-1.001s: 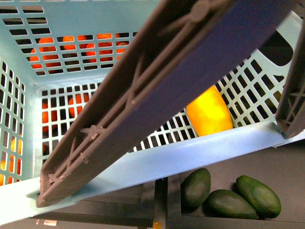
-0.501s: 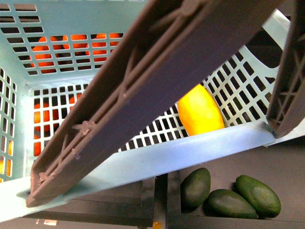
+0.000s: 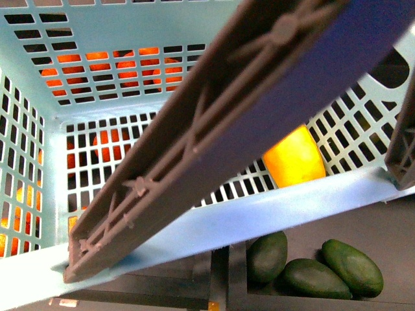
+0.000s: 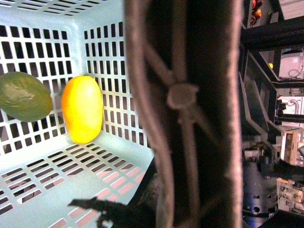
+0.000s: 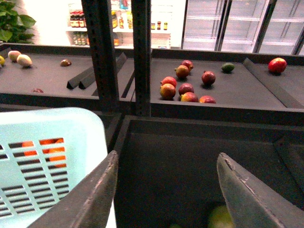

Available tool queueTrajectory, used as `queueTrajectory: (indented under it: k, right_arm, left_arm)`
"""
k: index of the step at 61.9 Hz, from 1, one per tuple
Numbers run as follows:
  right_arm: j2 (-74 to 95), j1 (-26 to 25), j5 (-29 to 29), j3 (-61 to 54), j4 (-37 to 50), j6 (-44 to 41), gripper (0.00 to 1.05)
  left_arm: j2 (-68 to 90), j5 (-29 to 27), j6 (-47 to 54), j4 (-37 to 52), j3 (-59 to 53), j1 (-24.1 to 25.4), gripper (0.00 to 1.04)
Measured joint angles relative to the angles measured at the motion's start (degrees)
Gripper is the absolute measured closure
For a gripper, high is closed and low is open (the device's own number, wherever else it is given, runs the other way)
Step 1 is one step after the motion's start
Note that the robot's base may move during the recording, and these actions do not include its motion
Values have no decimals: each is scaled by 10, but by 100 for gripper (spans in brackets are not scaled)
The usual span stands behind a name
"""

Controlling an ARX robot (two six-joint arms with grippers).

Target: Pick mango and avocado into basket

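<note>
Teal basket (image 3: 39, 272) filled the front view, its grey-brown handle (image 3: 214, 142) crossing diagonally. Mango (image 3: 295, 165) lay inside on the slotted floor, an avocado (image 4: 23, 96) close beside it in the left wrist view. 3 loose avocados (image 3: 311, 262) sat below the rim. Right gripper (image 5: 166, 190) fingers stood apart, empty; left gripper's state could not be told.

Spread jaws hang beside the basket (image 5: 52, 156), holding nothing.

Dark display shelves (image 5: 247, 90) fill the room, split by a black slotted upright post (image 5: 141, 57). Behind the post stand glass-doored coolers (image 5: 228, 23). Left of it, a brightly lit bottle shelf (image 5: 95, 21) glows beside a leafy plant (image 5: 12, 21).
</note>
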Motion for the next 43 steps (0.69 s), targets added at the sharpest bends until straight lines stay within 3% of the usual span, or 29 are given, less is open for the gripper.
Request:
queueTrajectory:
  k: [11, 21, 43]
  right_arm:
    - [-54, -32, -28, -71, 11, 2, 71]
    - [-122, -64, -63, -140, 11, 3, 103]
    - [-247, -108, -103, -219, -36, 4, 103]
  left_arm:
    - [0, -1, 1, 0, 0, -1, 101]
    - [0, 1, 1, 0, 0, -1, 101]
    - [0, 0, 0, 0, 0, -1, 101]
